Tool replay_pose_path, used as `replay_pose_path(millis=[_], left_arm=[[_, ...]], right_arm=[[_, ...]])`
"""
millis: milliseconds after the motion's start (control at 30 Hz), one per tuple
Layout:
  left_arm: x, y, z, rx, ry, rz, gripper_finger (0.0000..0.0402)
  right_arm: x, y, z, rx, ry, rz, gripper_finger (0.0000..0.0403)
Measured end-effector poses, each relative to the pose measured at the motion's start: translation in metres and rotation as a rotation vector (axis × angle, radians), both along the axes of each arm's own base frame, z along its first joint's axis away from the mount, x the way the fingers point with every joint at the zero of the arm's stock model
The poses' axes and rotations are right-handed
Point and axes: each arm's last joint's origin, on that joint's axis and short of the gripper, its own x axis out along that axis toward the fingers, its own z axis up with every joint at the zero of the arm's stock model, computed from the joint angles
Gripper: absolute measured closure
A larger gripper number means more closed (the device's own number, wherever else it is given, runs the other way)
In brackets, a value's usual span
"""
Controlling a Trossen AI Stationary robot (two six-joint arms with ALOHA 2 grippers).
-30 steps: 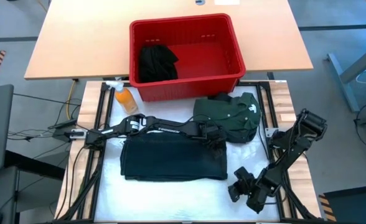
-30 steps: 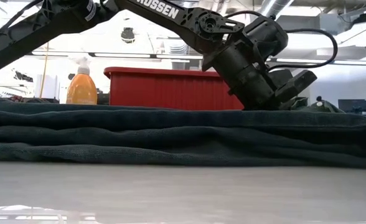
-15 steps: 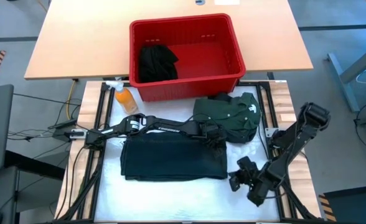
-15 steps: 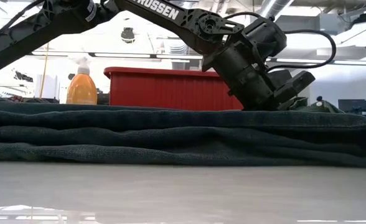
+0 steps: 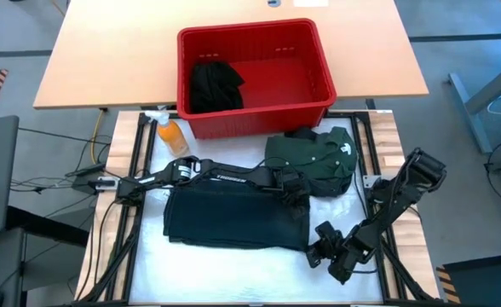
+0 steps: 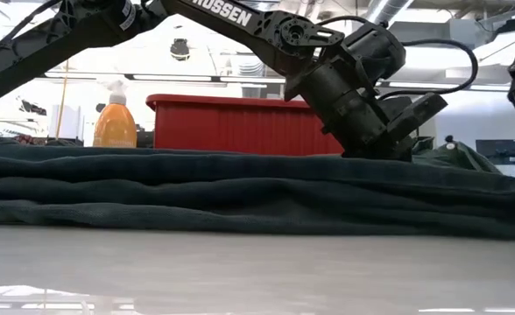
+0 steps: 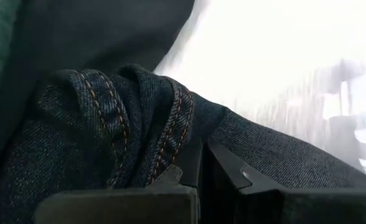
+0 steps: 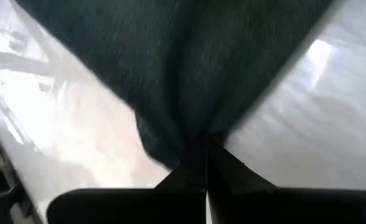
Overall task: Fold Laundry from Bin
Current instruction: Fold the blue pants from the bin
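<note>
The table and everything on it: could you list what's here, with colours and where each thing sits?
bin: one, red, at the far middle, reaching onto the tan tabletop behind.
black garment: one, bunched in the bin's left part.
green shirt: one, dark green with a white neck label, crumpled in front of the bin, to the right.
folded jeans: one, dark denim, flat on the white work surface at the centre.
spray bottle: one, orange with a white top, beside the bin's near left corner.
table: one, tan wood.
left gripper: dark, shut on the jeans' far right corner.
right gripper: dark, shut on the jeans' near right corner.
</note>
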Motion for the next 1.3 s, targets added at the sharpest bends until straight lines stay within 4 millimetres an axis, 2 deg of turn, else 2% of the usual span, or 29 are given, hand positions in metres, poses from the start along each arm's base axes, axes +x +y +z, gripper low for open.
replay_pose_path(millis=[133, 267, 367, 467, 600, 733, 867, 1033, 1200, 1300], left_arm=[[0.0, 0.005, 0.0, 0.022, 0.0, 0.026, 0.0401], [-0.001, 0.006, 0.003, 0.038, -0.004, 0.012, 0.0401], [-0.003, 0.005, 0.016, 0.059, -0.02, -0.006, 0.0401], [-0.009, 0.003, 0.046, 0.06, -0.049, -0.04, 0.0401], [-0.024, -0.013, 0.098, 0.102, -0.108, -0.143, 0.0401], [-0.046, -0.038, 0.144, 0.157, -0.141, -0.277, 0.0401], [-0.068, -0.052, 0.173, 0.203, -0.127, -0.348, 0.0401], [-0.076, -0.05, 0.175, 0.271, -0.059, -0.327, 0.0401], [-0.071, -0.046, 0.166, 0.293, -0.047, -0.352, 0.0397], [-0.07, -0.046, 0.164, 0.303, -0.054, -0.391, 0.0369]], right_arm=[[-0.011, 0.0, 0.026, 0.077, 0.003, 0.059, 0.0387], [-0.023, -0.013, 0.053, -0.004, -0.063, 0.028, 0.0387], [-0.032, -0.026, 0.065, -0.069, -0.134, -0.057, 0.0382], [-0.038, -0.04, 0.069, -0.106, -0.105, -0.129, 0.0361], [-0.04, -0.056, 0.07, -0.168, -0.055, -0.19, 0.0314], [-0.033, -0.065, 0.071, -0.23, -0.061, -0.204, 0.0248], [-0.027, -0.071, 0.065, -0.22, -0.076, -0.21, 0.0175], [-0.025, -0.075, 0.058, -0.158, -0.148, -0.166, 0.0126], [-0.027, -0.078, 0.058, -0.156, -0.161, -0.162, 0.0118], [-0.027, -0.078, 0.059, -0.158, -0.161, -0.159, 0.0117]])
